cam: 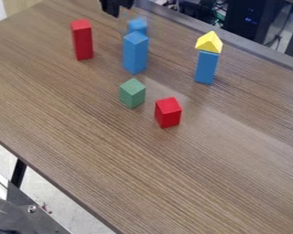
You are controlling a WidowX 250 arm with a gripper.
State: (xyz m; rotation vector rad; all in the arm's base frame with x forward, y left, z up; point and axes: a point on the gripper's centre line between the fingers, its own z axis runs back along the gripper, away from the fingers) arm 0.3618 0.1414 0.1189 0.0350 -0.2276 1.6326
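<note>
Gauging the rear blue block (pixel 137 25) beside the gripper (pixel 116 11), whose opening we cannot determine, near the table's (pixel 82 114) far edge, we judge it light, rigid, best grasped across opposite side faces.

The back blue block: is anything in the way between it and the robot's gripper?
Nothing visible stands between the gripper and the back blue block. The front blue block is on the side away from the gripper, and the tall red block is off to the picture's left.
</note>
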